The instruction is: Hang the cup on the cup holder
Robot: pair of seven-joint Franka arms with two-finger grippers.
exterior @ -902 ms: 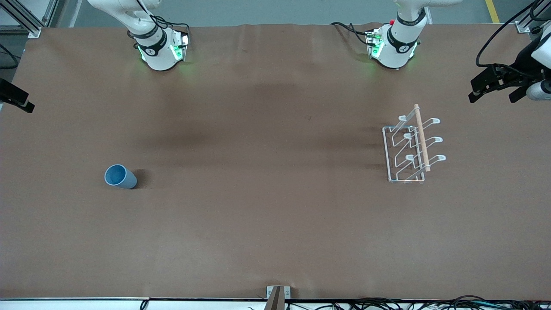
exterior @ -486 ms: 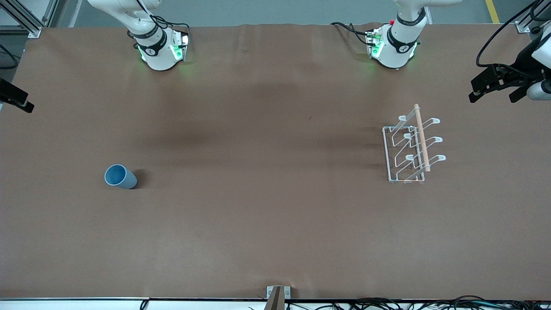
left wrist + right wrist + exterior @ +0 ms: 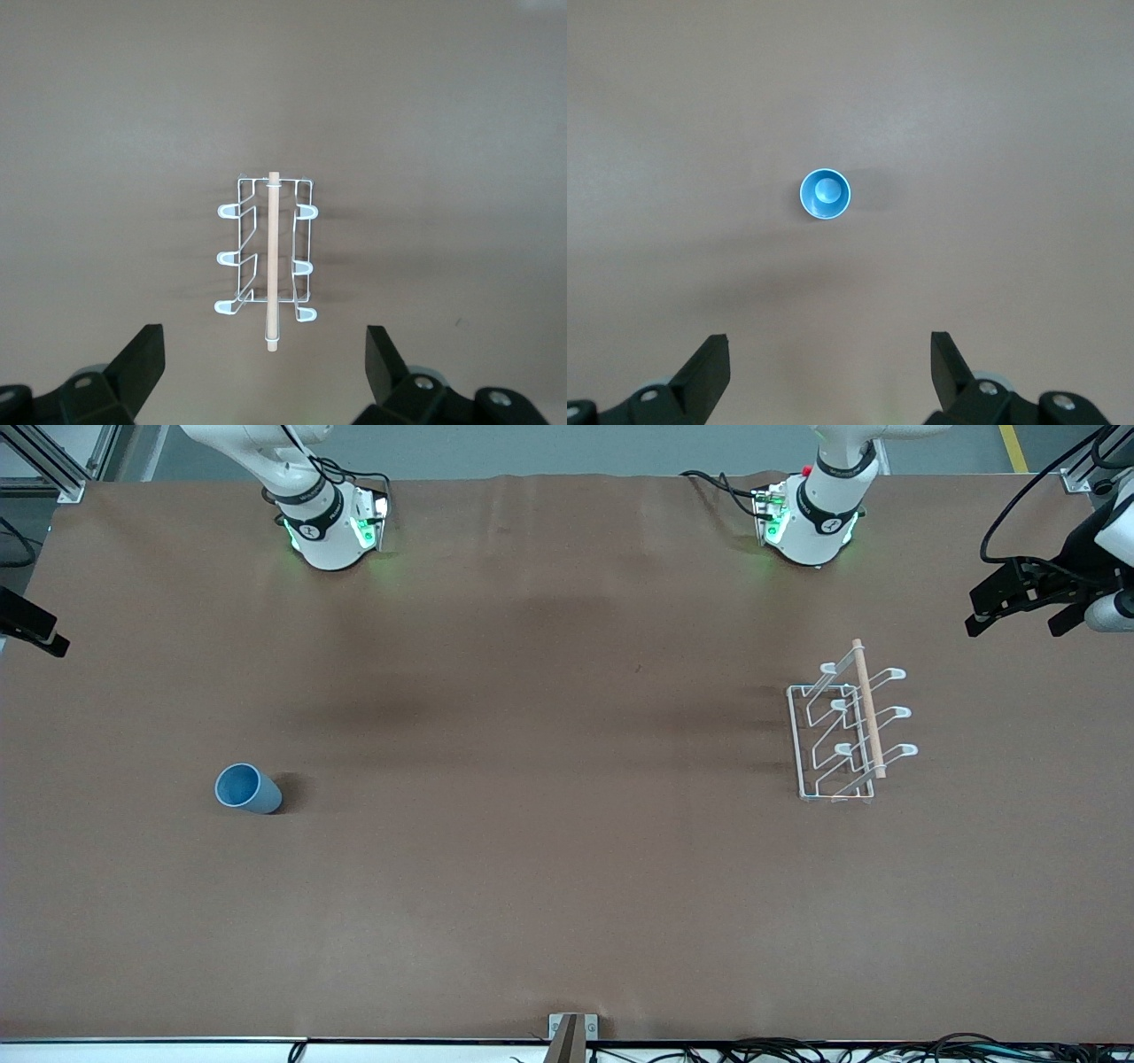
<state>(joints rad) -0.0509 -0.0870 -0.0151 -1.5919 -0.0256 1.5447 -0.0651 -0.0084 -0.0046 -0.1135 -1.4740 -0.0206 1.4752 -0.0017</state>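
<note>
Cup [image 3: 247, 789] stood upright and open end up on the brown table [image 3: 549, 886], toward the right arm's end, and you could look straight down into its light-blue inside in the right wrist view [image 3: 825, 195]. Nothing touched it. Your cup holder [image 3: 849, 726] sat well apart from it, toward the left arm's end of the table, a white wire rack on a rectangular base with six looped prongs, none of them carrying anything, and a wooden rod [image 3: 868, 708] running along its top; the left wrist view showed it from above [image 3: 268, 262]. You had the left gripper [image 3: 1019, 602] up in the air at the table's edge on the left arm's end, its fingers spread wide and holding nothing, as the left wrist view confirmed [image 3: 266, 367]. The right gripper [image 3: 830, 372] also had its fingers spread wide with nothing between them, looking down on the cup from high up; in the front view only a dark piece of it [image 3: 31, 631] showed at the picture's edge.
</note>
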